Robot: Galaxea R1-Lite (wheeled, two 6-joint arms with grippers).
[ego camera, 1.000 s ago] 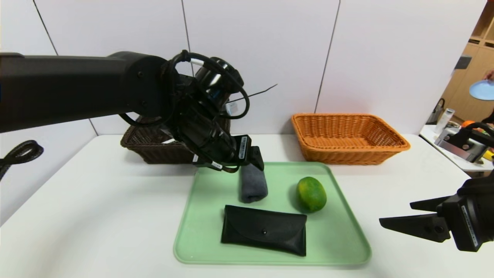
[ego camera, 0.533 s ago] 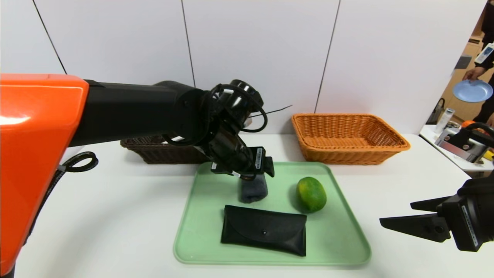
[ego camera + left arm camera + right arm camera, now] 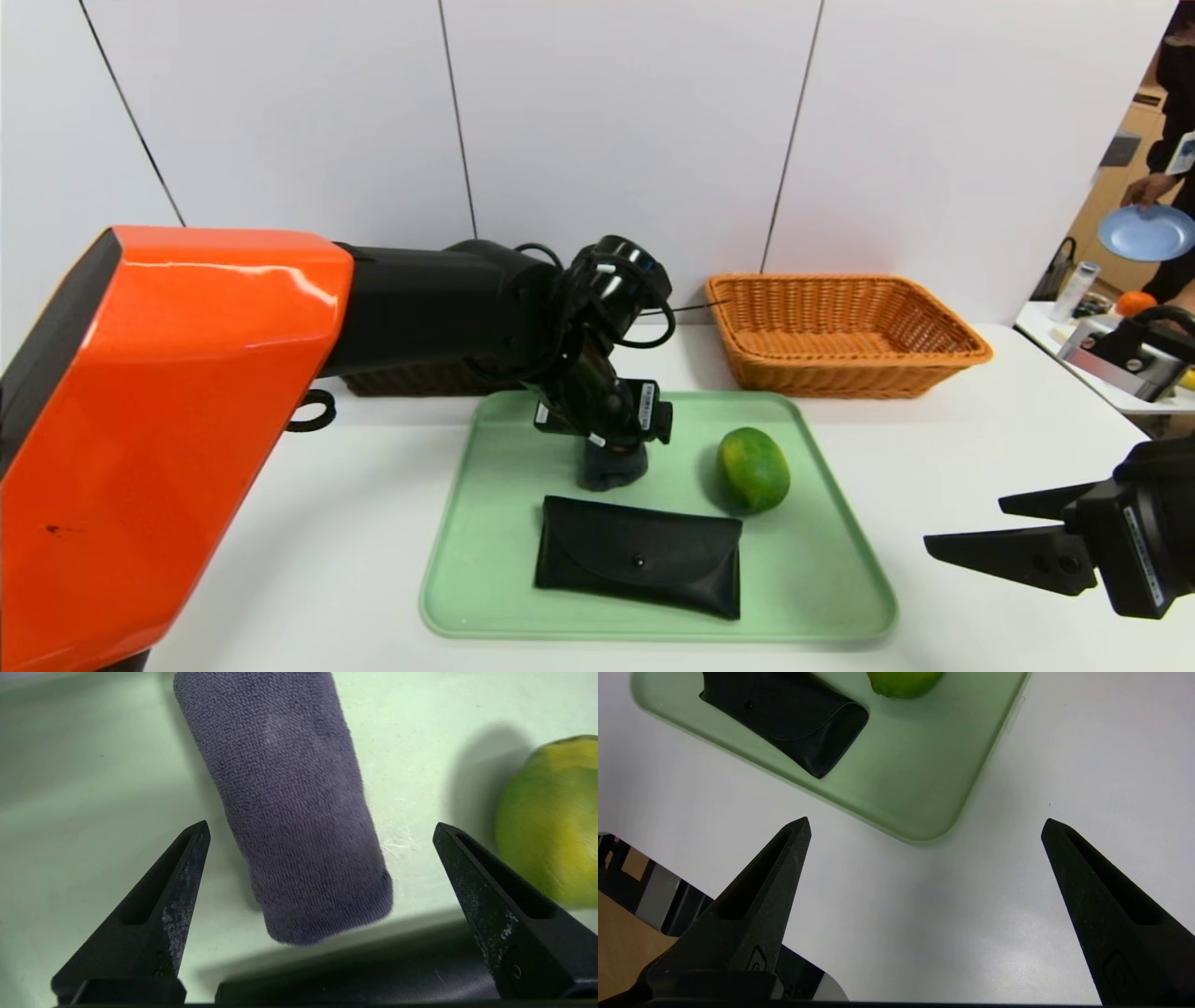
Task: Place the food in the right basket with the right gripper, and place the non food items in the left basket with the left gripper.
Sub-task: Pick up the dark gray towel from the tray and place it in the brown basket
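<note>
One towel (image 3: 611,467), one lime (image 3: 752,469), one pouch (image 3: 640,554) on the tray (image 3: 822,579); left tool (image 3: 320,828) spread wide astride the towel, empty; right tool (image 3: 971,525) wide open, lower right.

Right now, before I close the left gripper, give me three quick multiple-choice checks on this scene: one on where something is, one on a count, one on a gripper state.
1. Where does the rolled grey towel lie?
A. In the orange basket
B. On the green tray
C. On the bare table

2. How many items are on the green tray?
A. Two
B. Three
C. Four

3. How does the left gripper stand?
A. Shut on the towel
B. Open, fingers on either side of the towel
C. Open, over the black pouch

Answers:
1. B: the left wrist view shows tray surface all round the towel.
2. B: the towel, the green citrus fruit and the black pouch are all that sit on it.
3. B: both fingers stand apart from the cloth. The right gripper is open too, idle over the table right of the tray.
</note>
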